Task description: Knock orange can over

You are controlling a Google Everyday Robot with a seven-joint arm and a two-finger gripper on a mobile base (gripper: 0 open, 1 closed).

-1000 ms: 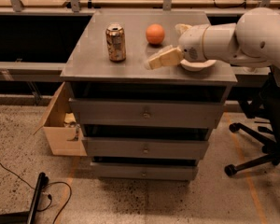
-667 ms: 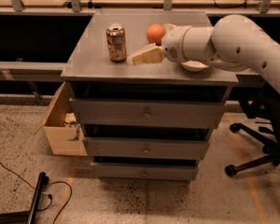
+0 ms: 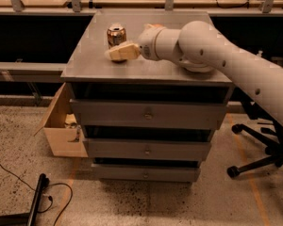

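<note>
The orange can [image 3: 116, 34] stands upright on the grey cabinet top [image 3: 92, 62], towards its back left. It is shiny gold-brown with a silver rim. My gripper [image 3: 117, 52] reaches in from the right on a white arm [image 3: 203, 46]. Its tan fingers [image 3: 125, 51] are wide open and empty. They sit just in front of the can's base and cover its lower part. I cannot tell whether they touch it. A sliver of the round orange fruit [image 3: 150, 27] shows behind the wrist. The bowl is hidden under the arm.
The cabinet has three drawers [image 3: 148, 114]. An open cardboard box [image 3: 61, 126] stands on the floor to its left. An office chair base [image 3: 259, 159] is at the right. A cable and a black bar [image 3: 37, 201] lie on the floor at the front left.
My arm has swept left across the cabinet top, from beside the bowl to right in front of the can. The can still stands upright.
</note>
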